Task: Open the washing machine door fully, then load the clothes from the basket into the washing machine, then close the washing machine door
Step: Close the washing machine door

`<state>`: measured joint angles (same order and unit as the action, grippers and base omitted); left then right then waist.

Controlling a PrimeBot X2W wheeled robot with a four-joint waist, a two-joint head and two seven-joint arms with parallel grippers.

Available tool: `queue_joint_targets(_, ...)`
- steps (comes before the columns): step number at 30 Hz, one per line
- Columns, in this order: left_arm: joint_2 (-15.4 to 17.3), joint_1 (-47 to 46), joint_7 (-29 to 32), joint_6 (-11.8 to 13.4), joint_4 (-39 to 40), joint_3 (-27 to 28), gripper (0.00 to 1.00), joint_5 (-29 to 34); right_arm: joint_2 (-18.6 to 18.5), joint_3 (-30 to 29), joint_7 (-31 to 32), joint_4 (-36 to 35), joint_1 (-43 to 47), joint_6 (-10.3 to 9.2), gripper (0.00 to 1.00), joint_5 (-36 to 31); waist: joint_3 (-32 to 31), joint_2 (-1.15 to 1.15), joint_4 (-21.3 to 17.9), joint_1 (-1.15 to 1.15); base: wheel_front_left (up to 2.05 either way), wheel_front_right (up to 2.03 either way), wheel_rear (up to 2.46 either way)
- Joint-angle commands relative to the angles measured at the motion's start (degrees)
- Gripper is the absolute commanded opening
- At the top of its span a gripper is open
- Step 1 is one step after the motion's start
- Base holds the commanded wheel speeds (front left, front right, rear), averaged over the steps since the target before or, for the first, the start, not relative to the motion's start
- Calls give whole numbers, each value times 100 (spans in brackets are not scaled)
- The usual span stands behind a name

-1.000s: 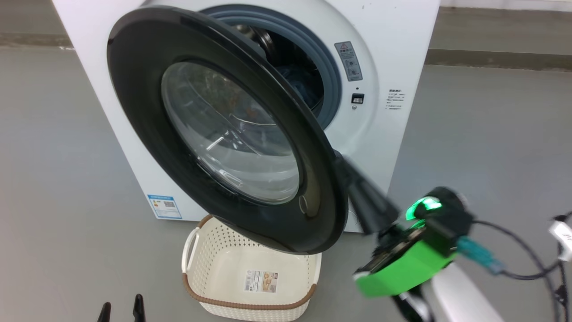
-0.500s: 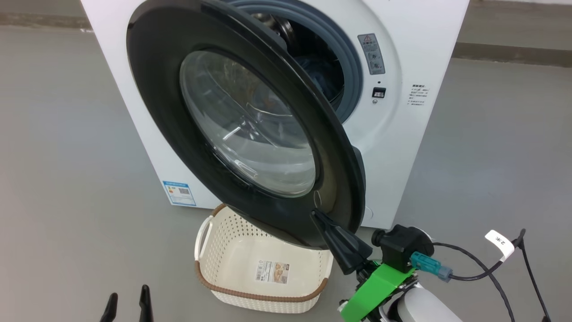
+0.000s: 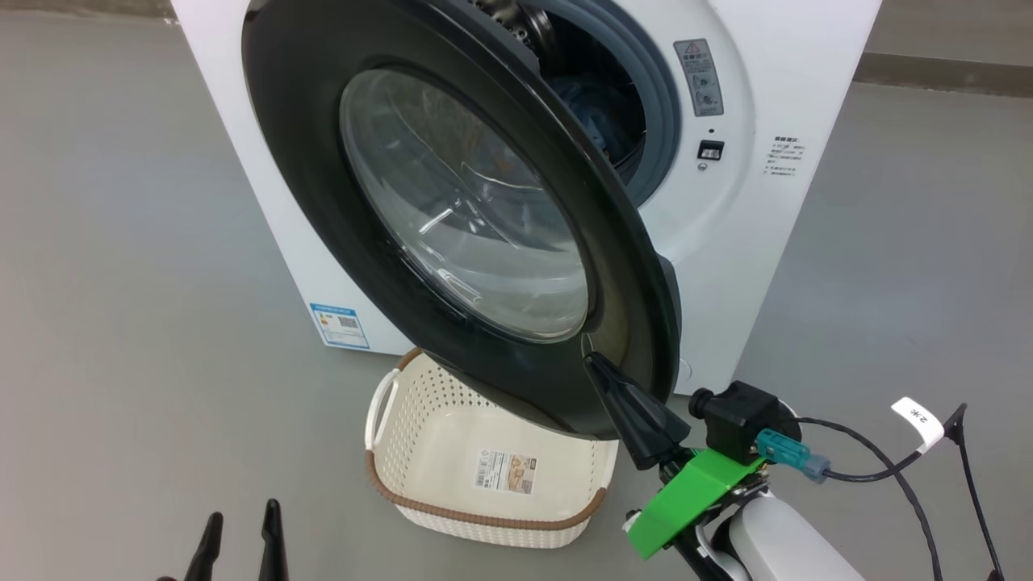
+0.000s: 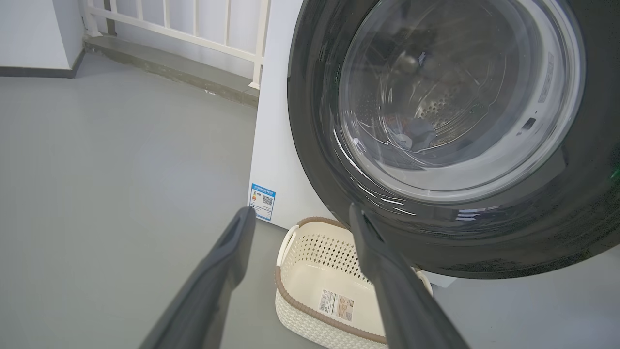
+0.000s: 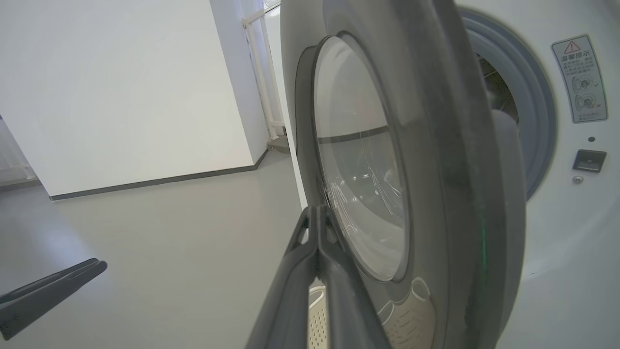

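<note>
A big white boxy washing machine (image 3: 775, 242) stands on a smooth grey floor (image 3: 121, 363). The round washing machine door (image 3: 307, 161) hangs partly open, hinged at its left. It has a wide glossy black rim around a bulging bowl of clear glass. Behind it are the grey rubber gasket (image 3: 668, 105) and a perforated steel drum, with the clothes (image 3: 593, 113), blue fabric, lying inside.

Below the door's bottom edge, on the floor against the machine's front, sits the basket (image 3: 484, 532). It is cream perforated plastic with rounded corners, a brown woven-look rim and a label sticker on its base.

The right gripper (image 3: 591, 361) has its dark tapered fingers pressed together, holding nothing. Its tip is at the door's lower right rim; I cannot tell whether it touches. The left gripper (image 3: 242, 512) is spread wide and empty, low over bare floor to the left, well apart from the basket.
</note>
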<state>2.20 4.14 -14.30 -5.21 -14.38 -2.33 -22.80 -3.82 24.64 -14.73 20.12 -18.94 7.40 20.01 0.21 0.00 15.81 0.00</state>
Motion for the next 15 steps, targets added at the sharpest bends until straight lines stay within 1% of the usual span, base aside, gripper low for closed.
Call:
queue_joint_targets(1,68,-254,-70,51,150,146,100,0,91,40,-27,-123,-232,9,0,-57,31,0,26,0,0,0,0)
queue_joint_targets(10,68,-378,-70,25,188,86,100,-47,93,-124,-27,-134,-365,9,0,-120,327,0,163,0,0,0,0)
queue_joint_targets(15,68,-444,-70,27,221,121,100,-100,93,-210,-27,-142,-501,9,0,-164,500,0,147,0,0,0,0)
